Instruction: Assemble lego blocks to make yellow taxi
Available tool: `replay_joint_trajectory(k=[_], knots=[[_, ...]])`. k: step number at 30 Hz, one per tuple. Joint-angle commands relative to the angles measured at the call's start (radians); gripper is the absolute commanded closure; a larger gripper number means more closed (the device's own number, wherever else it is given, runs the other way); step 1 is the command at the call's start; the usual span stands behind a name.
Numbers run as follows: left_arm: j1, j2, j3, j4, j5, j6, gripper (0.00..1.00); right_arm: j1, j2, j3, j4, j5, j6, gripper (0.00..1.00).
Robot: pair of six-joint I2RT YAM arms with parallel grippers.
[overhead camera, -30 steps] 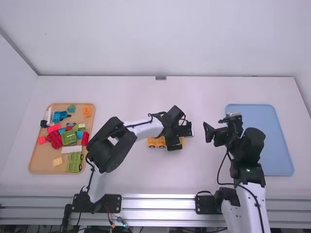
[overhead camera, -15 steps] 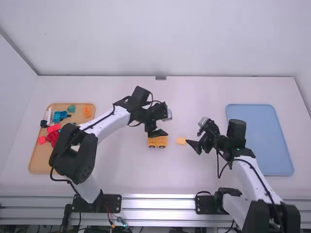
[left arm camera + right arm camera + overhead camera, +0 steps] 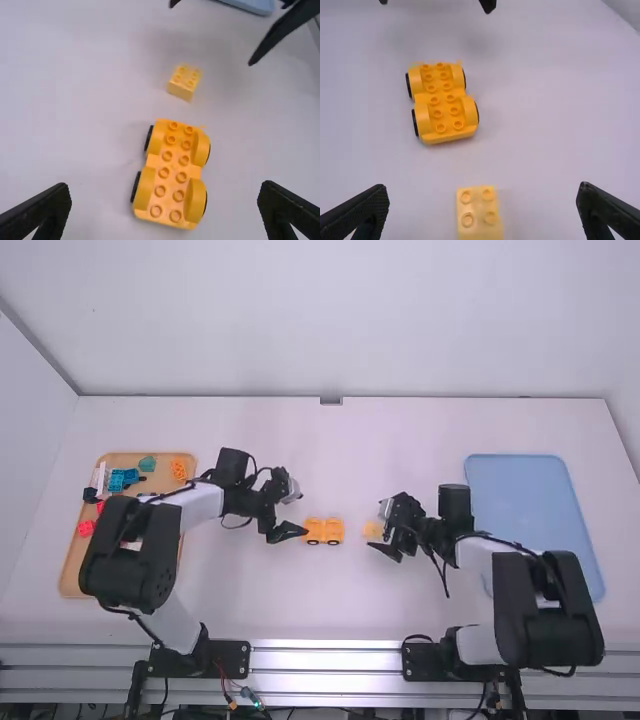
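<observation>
Joining step likely under way: left pincer (image 3: pixel 165 186) and right pincer (image 3: pixel 483 186) empty, fingers apart; wheeled base (image 3: pixel 172 172) on tabletop (image 3: pixel 290 600) just beside left pincer, yellow brick (image 3: pixel 478 215) by right pincer; next, probably, steady base, grip brick, press on top.

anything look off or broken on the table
Nothing stands out. The car base sits upright on its wheels; the yellow brick lies studs up, apart from it, probably just awaiting assembly. The left arm hides part of the tan tray.
</observation>
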Motion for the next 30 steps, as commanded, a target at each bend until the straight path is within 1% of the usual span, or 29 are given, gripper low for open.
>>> replay_joint_trajectory(k=[1,3,4,5,7,9,11,13,14,16,19,21,22,27,28,30], knots=[[-0.011,-0.023,-0.069,0.035,0.055,0.167,0.01,0.008,0.063,0.001,0.012,0.005,-0.019,0.01],[-0.014,-0.023,-0.138,0.13,0.119,0.231,0.01,0.0,0.127,0.029,0.012,0.005,-0.019,0.0],[-0.013,-0.023,-0.143,0.138,0.124,0.232,0.01,-0.001,0.132,0.031,0.012,0.004,-0.019,0.0],[-0.005,-0.023,-0.18,0.213,0.147,0.208,0.01,-0.003,0.175,0.052,0.013,-0.008,-0.02,0.02],[0.005,-0.023,-0.211,0.296,0.145,0.124,0.01,-0.003,0.224,0.077,0.007,-0.034,-0.049,0.05],[0.005,-0.022,-0.226,0.341,0.146,0.084,0.0,-0.003,0.253,0.09,-0.001,-0.045,-0.072,0.06],[0.003,-0.006,-0.236,0.396,0.164,0.062,0.01,-0.003,0.284,0.103,-0.007,-0.038,-0.102,0.12],[0.003,0.01,-0.236,0.429,0.179,0.042,0.01,-0.003,0.296,0.108,-0.006,-0.04,-0.108,0.16],[0.003,0.027,-0.236,0.466,0.179,0.01,0.01,-0.003,0.311,0.116,-0.006,-0.039,-0.107,0.21],[0.003,0.037,-0.236,0.483,0.18,-0.012,0.01,-0.003,0.325,0.123,-0.006,-0.039,-0.108,0.24],[0.003,0.042,-0.236,0.484,0.18,-0.013,0.01,-0.003,0.366,0.143,-0.006,-0.04,-0.108,0.34],[0.003,0.042,-0.236,0.487,0.18,-0.013,0.01,-0.003,0.383,0.154,-0.006,-0.04,-0.107,0.35],[0.003,0.042,-0.236,0.486,0.18,-0.012,0.01,-0.003,0.394,0.161,-0.006,-0.04,-0.1,0.38],[0.003,0.042,-0.236,0.478,0.173,-0.013,0.01,-0.003,0.423,0.189,-0.037,-0.048,-0.101,0.56],[0.003,0.042,-0.236,0.476,0.17,-0.013,0.01,-0.003,0.422,0.191,-0.045,-0.048,-0.101,0.56],[0.003,0.042,-0.236,0.474,0.169,-0.013,0.01,-0.003,0.422,0.198,-0.068,-0.047,-0.101,0.48]])
